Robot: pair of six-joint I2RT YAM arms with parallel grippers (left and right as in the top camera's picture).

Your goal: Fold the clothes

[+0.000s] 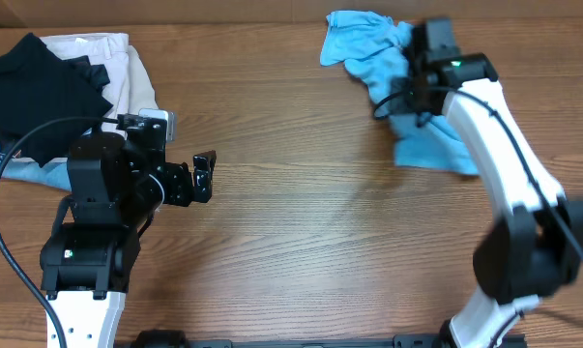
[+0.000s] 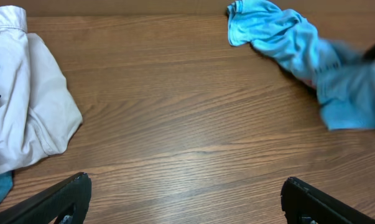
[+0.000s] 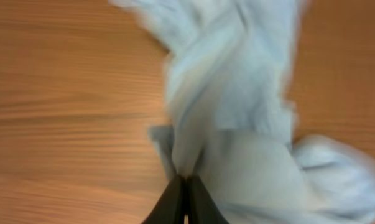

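Sky-blue cotton, your T-shirt (image 1: 380,60) lies bunched by the far right corner of the desk (image 1: 301,242); you have the right jaws pinched fully together on a fold of it, likely to drag it onto open wood for spreading; the left jaws stand wide and empty near the left edge, beside the pile of other garments (image 1: 127,68), probably ready for a second corner.

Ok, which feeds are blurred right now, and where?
Right wrist view: the crumpled sky-blue cotton T-shirt is smeared by motion blur throughout; left wrist view: only the shirt's right end is blurred, the wooden table sharp; overhead view: clear blur at the right gripper and along the right arm, elsewhere crisp.
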